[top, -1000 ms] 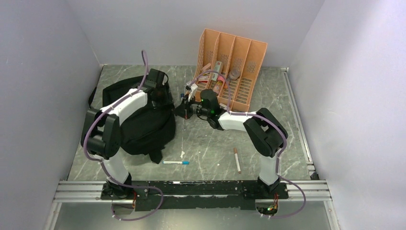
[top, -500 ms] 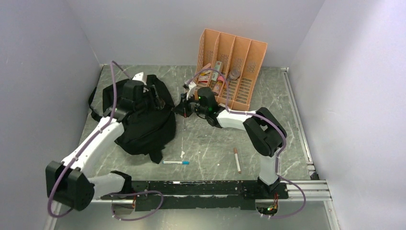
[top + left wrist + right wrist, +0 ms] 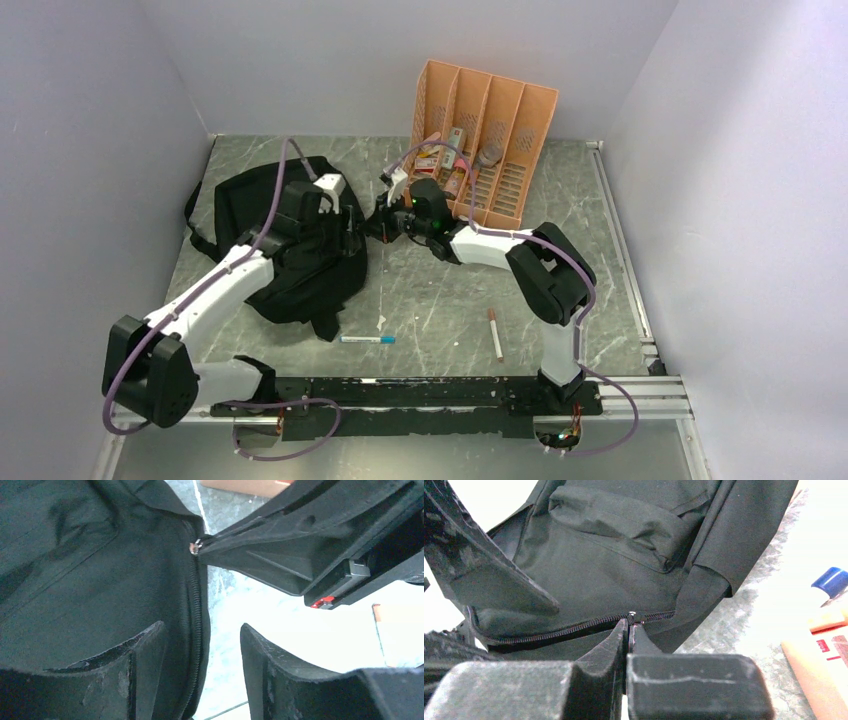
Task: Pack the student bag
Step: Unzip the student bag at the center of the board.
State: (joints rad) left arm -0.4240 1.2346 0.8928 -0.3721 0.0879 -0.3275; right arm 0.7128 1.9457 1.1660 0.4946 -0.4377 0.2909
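Grey marbled table [image 3: 440, 300], pale walls on three sides; the student bag [image 3: 300, 285] lies on its left half; the right gripper [image 3: 629, 626] pinches tight on the zip pull [image 3: 632, 614], seemingly to draw it open; the left gripper [image 3: 202, 630], jaws apart, hovers over the zip [image 3: 196, 605], likely to steady the fabric.

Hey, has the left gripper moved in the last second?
Yes. The left gripper swung away from the orange organizer across the backpack, then back toward it, ending at the backpack's right edge.

Even light, overexposed wrist-view backgrounds
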